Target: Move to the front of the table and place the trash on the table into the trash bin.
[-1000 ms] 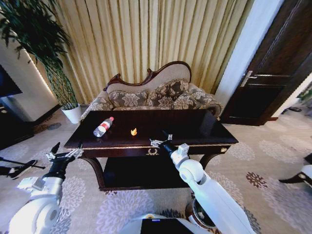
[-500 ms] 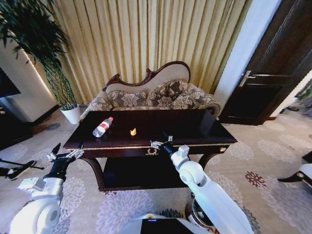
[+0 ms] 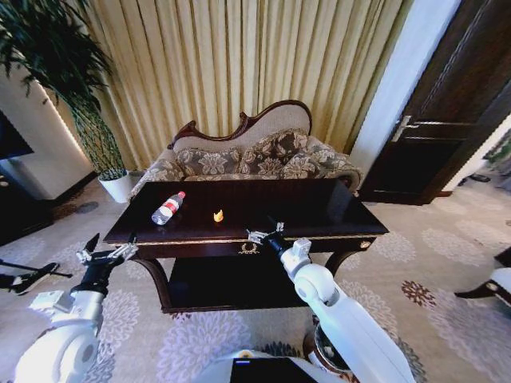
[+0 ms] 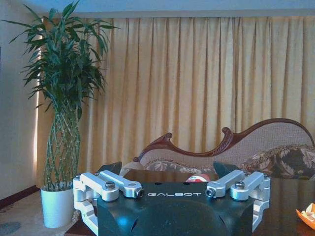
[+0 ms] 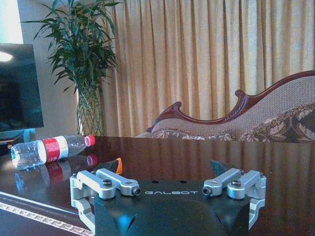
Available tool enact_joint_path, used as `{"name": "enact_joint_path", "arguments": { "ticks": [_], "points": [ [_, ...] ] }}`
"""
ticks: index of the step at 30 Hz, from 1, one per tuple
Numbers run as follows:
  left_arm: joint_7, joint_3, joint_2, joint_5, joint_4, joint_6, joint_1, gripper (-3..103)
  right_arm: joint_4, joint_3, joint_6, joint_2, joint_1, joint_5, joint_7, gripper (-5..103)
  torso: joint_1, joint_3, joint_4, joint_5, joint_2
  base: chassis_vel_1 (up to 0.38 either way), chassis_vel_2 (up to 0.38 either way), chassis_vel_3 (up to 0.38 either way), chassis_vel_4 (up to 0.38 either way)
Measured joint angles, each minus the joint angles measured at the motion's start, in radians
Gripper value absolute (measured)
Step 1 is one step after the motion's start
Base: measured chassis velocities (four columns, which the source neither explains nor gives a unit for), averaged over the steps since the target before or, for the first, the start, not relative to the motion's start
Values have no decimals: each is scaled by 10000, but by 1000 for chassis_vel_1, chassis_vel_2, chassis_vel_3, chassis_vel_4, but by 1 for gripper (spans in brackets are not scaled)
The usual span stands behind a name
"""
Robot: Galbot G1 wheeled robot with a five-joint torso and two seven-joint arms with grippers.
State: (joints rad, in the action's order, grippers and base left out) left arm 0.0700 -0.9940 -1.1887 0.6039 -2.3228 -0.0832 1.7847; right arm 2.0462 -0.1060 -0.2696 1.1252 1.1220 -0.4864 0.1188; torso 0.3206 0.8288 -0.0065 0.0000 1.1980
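Gold curtains and a carved sofa (image 3: 255, 155) stand behind the dark glossy bench (image 3: 239, 211). On its left part the bottle (image 3: 168, 207) lies on its side, an orange scrap (image 3: 218, 215) near it. Right end effector (image 3: 263, 234) sits at the bench's front edge, fingers spread, holding nothing. Left end effector (image 3: 108, 254) hangs off the bench's left corner, also spread and empty.
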Motion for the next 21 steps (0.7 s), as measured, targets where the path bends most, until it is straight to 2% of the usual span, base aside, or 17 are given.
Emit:
{"name": "enact_joint_path", "arguments": {
  "ticks": [13,21],
  "points": [
    [-6,-46,-42,5,-60,197,23,100,-21,54,7,-126,-104,15,0,100,0,0,-2,0,0,0,0,0,0],
    [106,-211,-417,36,-113,337,78,100,-1014,975,-34,-523,-1844,-697,0,100,1,1,1,0,-1,0,0,0,0]
  ]
}}
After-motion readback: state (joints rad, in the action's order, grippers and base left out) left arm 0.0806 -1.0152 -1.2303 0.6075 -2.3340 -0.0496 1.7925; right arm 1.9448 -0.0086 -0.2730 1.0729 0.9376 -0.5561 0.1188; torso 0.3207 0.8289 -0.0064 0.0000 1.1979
